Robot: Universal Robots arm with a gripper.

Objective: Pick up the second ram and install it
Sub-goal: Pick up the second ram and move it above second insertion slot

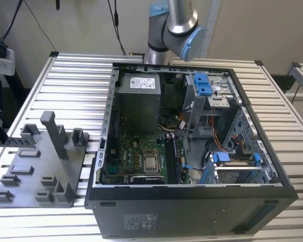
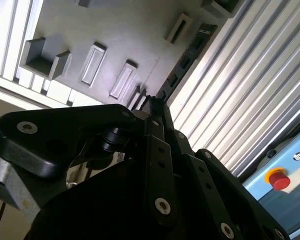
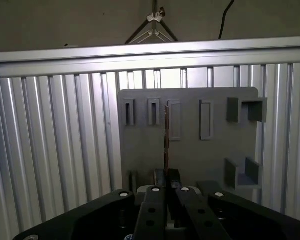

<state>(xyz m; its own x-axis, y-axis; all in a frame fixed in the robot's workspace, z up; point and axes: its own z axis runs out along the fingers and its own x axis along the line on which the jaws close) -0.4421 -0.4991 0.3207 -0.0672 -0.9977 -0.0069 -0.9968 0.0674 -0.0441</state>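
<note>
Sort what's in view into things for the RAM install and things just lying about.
For the job: second ram, clamped in the gripper; open computer case; its motherboard.

Lying about: grey holder tray; blue drive-bay clips; power supply; red button.

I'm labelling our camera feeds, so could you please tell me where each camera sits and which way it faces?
Exterior view: off the arm, high, looking down on the slatted table, open computer case and grey tray; an arm joint shows beyond the case.
First wrist view: behind the gripper, looking along it at the tray; the gripper's black links show.
Second wrist view: beside the gripper, looking obliquely across tray and table; its links show.
Shared: both wrist views show the gripper shut on the memory stick, tray behind.
</note>
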